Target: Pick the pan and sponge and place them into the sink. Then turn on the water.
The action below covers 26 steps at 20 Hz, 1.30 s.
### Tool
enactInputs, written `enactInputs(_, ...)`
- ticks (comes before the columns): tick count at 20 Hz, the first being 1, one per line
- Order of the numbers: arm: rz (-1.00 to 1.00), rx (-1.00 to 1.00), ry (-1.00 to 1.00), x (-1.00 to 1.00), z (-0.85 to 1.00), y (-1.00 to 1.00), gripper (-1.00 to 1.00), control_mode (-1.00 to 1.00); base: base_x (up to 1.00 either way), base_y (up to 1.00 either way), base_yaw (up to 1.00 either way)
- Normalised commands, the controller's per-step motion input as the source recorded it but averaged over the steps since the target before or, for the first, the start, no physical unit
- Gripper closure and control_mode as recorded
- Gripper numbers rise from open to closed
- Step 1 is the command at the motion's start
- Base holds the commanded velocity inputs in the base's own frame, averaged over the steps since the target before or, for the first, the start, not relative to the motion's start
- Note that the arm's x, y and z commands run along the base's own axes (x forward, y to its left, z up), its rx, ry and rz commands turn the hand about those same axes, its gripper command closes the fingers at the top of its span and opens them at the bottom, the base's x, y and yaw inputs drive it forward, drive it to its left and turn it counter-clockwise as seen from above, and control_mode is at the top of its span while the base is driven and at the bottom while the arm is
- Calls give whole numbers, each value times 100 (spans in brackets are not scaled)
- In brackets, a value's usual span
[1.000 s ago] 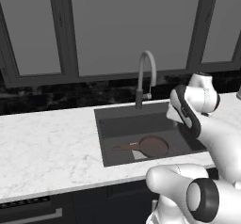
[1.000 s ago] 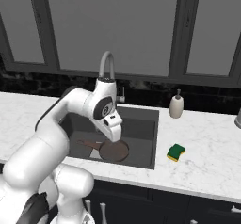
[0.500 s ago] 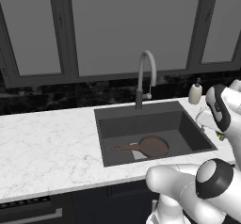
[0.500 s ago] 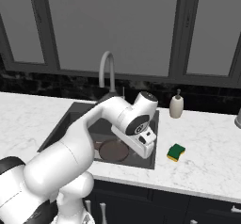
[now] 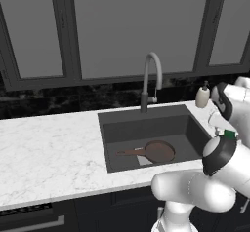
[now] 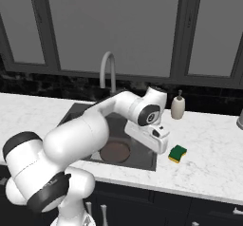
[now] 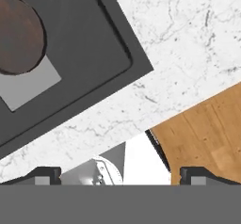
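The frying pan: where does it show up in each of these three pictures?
Left base view: the pan lies on the sink floor, handle pointing left.
Right base view: it sits low in the basin, partly hidden behind the arm.
Hand view: its round body is at the upper left.
Shared landmark: the sink, with its light grey square.

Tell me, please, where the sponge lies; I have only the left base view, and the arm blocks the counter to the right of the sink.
Observer: The sponge lies flat on the white counter, right of the sink and apart from its rim.
Operator: Are the fingers around it?
Observer: No. In the hand view the fingers stand wide apart with nothing between them.
Operator: Is the hand aimed at it?
Observer: Hardly; the sponge just peeks in at that view's top edge.
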Motion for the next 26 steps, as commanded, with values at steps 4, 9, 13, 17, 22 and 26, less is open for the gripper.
enactInputs(4,0,-9,-2,0,-31,-40,-100,-100,0,0,0)
enactInputs(9,3,-12,-3,0,-24,-2,-100,-100,0,0,0)
enactInputs(13,1,-3,0,10,-7,-28,-100,-100,0,0,0)
enactInputs(17,0,-2,0,23,-4,-56,-100,-100,0,0,0)
enactInputs(22,3,0,0,36,-5,-47,-100,-100,0,0,0)
enactInputs(26,3,0,0,39,-12,-15,-100,-100,0,0,0)
